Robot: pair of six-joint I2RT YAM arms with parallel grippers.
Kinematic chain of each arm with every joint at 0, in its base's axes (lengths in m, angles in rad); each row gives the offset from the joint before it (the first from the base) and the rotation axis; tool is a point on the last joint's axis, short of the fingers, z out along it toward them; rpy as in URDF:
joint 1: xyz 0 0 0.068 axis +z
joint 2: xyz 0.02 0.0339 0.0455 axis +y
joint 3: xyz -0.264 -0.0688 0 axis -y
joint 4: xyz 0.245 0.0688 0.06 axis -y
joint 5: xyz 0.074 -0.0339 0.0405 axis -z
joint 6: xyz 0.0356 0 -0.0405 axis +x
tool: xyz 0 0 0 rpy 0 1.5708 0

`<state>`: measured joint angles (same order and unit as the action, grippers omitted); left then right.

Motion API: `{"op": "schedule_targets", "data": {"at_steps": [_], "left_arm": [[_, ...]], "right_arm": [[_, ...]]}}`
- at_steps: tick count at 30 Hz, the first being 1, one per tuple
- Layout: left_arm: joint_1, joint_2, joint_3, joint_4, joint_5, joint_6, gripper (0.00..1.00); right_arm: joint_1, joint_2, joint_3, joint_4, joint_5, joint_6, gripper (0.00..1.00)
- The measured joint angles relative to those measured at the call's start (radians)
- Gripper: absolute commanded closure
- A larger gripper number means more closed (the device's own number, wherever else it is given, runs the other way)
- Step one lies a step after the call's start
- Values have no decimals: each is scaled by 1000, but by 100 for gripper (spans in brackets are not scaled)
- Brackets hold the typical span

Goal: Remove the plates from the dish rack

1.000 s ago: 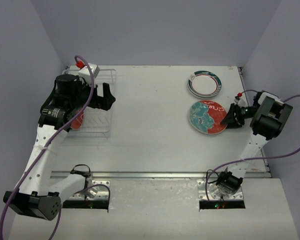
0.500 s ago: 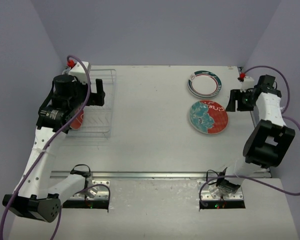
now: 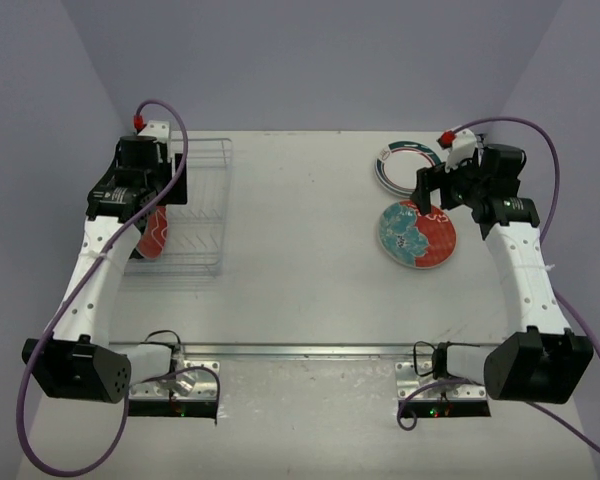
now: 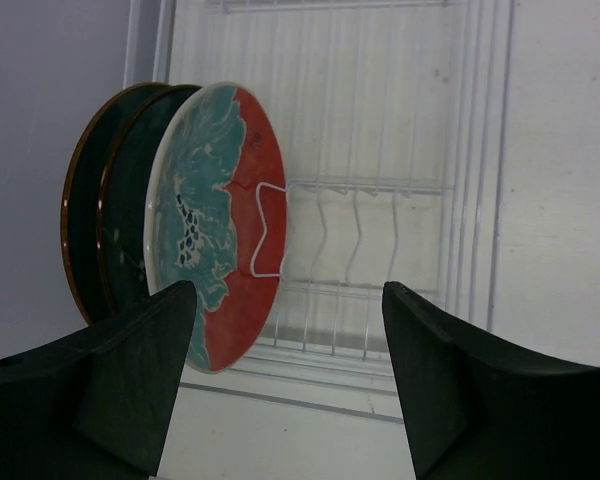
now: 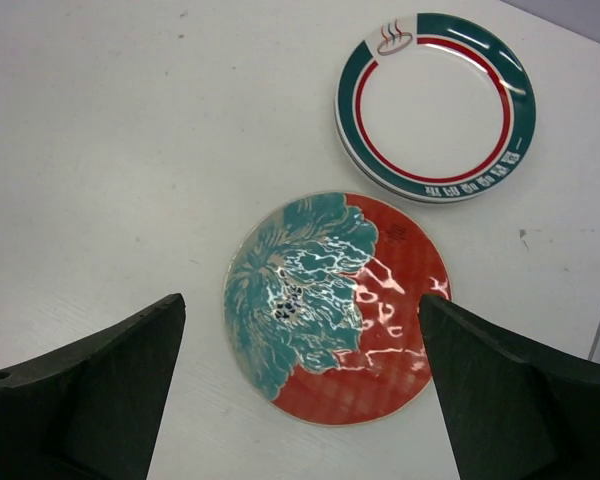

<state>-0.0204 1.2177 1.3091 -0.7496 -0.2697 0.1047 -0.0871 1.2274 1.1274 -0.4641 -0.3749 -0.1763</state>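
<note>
A red and teal plate (image 4: 220, 230) stands on edge at the left end of the wire dish rack (image 4: 470, 150), with two dark plates (image 4: 120, 200) behind it. My left gripper (image 4: 288, 320) hovers open just in front of them, its left finger beside the red plate's lower rim and nothing between the fingers. In the top view this gripper (image 3: 170, 190) sits over the rack (image 3: 205, 200). A second red and teal plate (image 5: 335, 305) lies flat on the table. My right gripper (image 5: 300, 310) hangs open above it, holding nothing. A green-rimmed white plate (image 5: 435, 105) lies just beyond.
The green-rimmed plate (image 3: 410, 165) rests on top of another plate near the table's far right. The rack's right half holds only bare wire dividers (image 4: 360, 240). Grey walls close in the table on the left, back and right.
My right arm swung from the plate's right side to above it and its jaws opened wide. My left arm moved back over the rack's left end and its jaws narrowed a little.
</note>
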Motion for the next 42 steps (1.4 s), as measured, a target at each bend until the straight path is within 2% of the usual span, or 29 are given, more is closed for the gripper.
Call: {"op": "schedule_targets", "data": {"at_steps": [10,27,38,42], "left_arm": [[74,54,-49,57,-109,63,27],[108,182,-64,136,-146,100,27],[113,218,-137,208,-154,103,38],[114,222,-183,227,-154,101,53]], "right_arm": [[37,-73,-92,14,9,-2,1],[37,-110,-101,3,6,-7,1],[37,-110,-100,-29,-38,8,1],[37,-110,-100,-43,-63,26,1]]}}
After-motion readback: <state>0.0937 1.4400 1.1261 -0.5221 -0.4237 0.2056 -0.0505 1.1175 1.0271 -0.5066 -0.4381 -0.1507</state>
